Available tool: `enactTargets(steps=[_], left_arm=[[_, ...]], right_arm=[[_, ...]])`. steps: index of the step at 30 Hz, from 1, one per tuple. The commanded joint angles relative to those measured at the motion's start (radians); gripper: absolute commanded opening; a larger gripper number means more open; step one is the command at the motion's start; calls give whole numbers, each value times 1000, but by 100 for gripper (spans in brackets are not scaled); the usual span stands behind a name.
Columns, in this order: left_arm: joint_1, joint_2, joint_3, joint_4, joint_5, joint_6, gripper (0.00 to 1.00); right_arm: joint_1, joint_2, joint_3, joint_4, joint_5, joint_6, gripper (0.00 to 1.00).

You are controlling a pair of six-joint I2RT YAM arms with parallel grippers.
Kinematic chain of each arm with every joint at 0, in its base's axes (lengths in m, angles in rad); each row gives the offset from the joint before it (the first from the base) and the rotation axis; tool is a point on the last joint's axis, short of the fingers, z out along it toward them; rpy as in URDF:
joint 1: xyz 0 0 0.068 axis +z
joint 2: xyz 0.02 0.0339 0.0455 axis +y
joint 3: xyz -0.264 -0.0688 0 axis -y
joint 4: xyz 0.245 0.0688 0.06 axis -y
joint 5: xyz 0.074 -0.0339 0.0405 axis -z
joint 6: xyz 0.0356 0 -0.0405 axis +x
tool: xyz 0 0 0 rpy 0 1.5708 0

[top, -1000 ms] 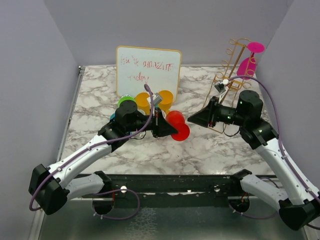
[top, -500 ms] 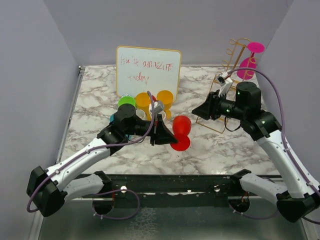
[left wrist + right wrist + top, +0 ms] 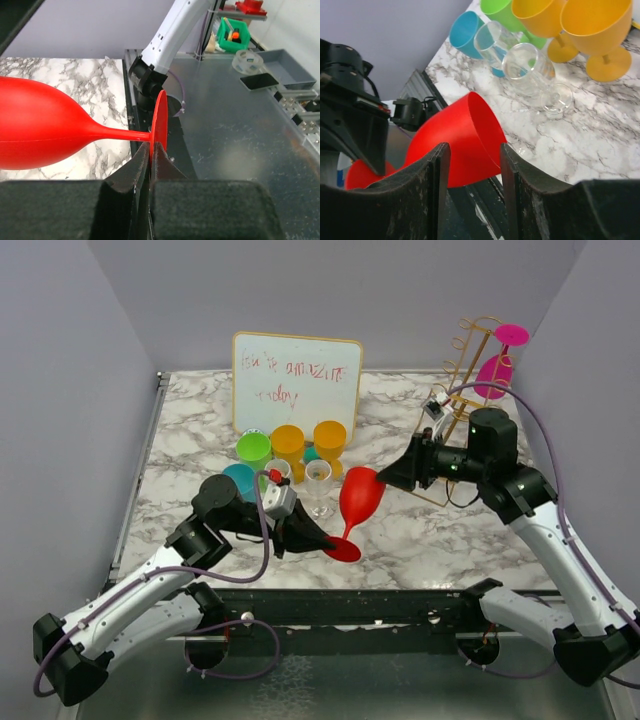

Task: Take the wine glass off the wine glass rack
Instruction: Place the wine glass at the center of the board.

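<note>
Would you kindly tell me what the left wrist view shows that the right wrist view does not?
Only the left wrist view: a metal bench beyond the table edge, carrying a phone, a green bin and a grey tray.
Only the right wrist view: the right tool, open, and a cluster of orange glasses, clear glasses, a blue glass and a green glass.
Both: the red wine glass, the left tool shut on its foot, and the marble table.

Red wine glass off the rack, tilted, its foot pinched in my left hand. Gold wire rack stands far right on the worktop, pink glass hanging.
</note>
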Motion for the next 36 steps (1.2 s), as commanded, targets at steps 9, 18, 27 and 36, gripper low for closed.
enactTargets(steps=[9, 18, 27, 36], left_arm=[[-6, 12, -37, -15, 153, 292, 0], [-7, 31, -46, -18, 213, 354, 0], [-7, 34, -71, -65, 203, 448, 0], [-7, 26, -104, -113, 217, 516, 0]], right_arm=[[-1, 32, -45, 73, -168, -3, 52], [-1, 49, -88, 151, -350, -10, 49], [-1, 82, -55, 112, -464, -39, 44], [-1, 62, -56, 70, -616, -82, 38]])
